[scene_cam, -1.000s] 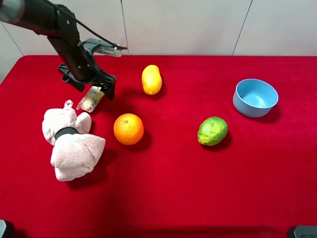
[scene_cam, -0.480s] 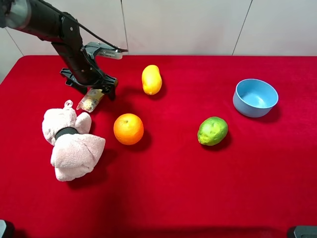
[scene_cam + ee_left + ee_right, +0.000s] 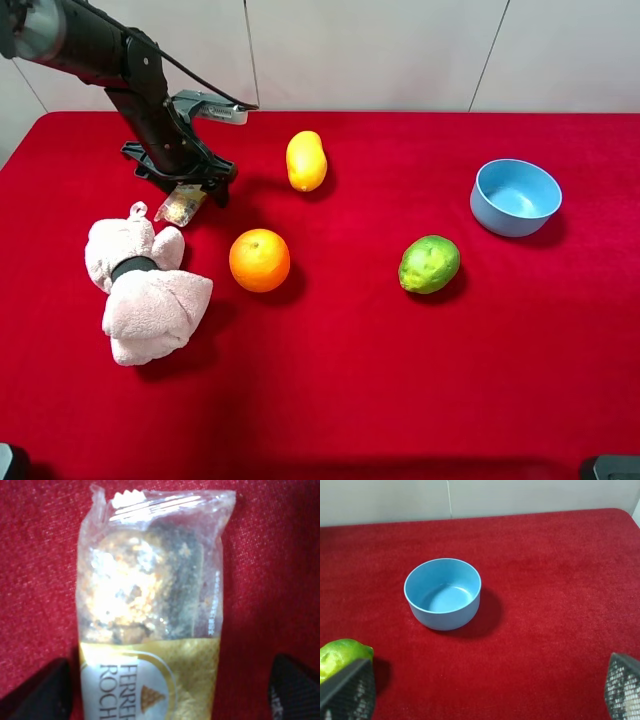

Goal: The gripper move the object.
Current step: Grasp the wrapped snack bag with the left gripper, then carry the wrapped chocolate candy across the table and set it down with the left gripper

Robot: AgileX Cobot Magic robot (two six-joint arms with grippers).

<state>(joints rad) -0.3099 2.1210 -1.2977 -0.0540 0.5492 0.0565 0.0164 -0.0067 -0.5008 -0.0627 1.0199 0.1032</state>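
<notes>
**Item 1, left gripper** (image 3: pixel 190 178): poised low over the snack packet (image 3: pixel 183 206), at the rear left of the red table (image 3: pixel 400 400); jaws spread, 1 dark tip on either side of the packet in the left wrist view, neither seen touching the wrapper; nothing grasped.

**Item 2, snack packet:** lies flat on the cloth; clear wrapper, gold label, crimped end; just behind the pink towel bundle (image 3: pixel 145 290), near the orange (image 3: pixel 259 260), apart from the yellow fruit (image 3: pixel 306 160).

**Item 3, right gripper** (image 3: pixel 485 687): jaws wide apart, empty; looks down on the blue bowl (image 3: pixel 442 594) and part of the lime (image 3: pixel 342 657); appears to take no part.

**Step in hand:** judged the end of the approach, just ahead of the grasp; packet not yet lifted or shifted.

**Next move calls for:** closing the jaws squarely across the packet's width; a gentle squeeze, since the wrapper looks thin and slippery and the contents probably crush; then a lift clear of the cloth before any travel, keeping off the towel bundle close by; the task names no destination, so where the packet should go cannot be told.
</notes>
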